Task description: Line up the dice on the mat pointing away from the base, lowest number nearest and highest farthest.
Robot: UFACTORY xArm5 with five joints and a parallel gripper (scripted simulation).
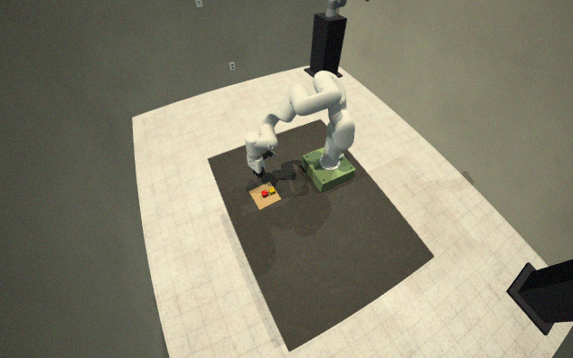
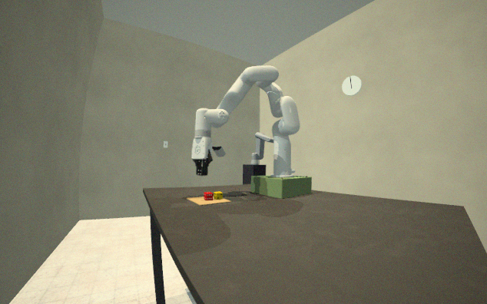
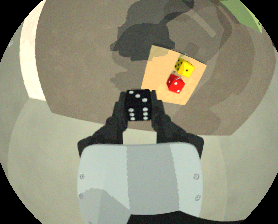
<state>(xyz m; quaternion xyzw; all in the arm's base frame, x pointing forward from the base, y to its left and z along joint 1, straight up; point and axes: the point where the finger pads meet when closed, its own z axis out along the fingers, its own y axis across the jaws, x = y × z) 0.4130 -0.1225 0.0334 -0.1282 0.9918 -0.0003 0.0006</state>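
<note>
My gripper [image 1: 258, 174] [image 2: 202, 173] [image 3: 138, 98] is shut on the black die [image 3: 139, 112] and holds it in the air, well above the table. Three white pips show on one of its faces and six on another. The tan mat [image 1: 262, 203] [image 2: 200, 200] [image 3: 156, 75] lies flat on the table. The yellow die [image 1: 272, 191] [image 2: 218, 195] [image 3: 185, 67] stands on it on the side toward the base. The red die [image 1: 265, 193] [image 2: 208, 196] [image 3: 175, 84] stands close beside it, farther from the base. Their top numbers are hard to read.
The green base block [image 1: 334, 176] [image 2: 296, 188] carries the arm on the dark table [image 1: 339, 253] [image 2: 319, 238]. The mat lies between this block and the table's far left edge in the top view. The arm's shadow falls on the table near the mat.
</note>
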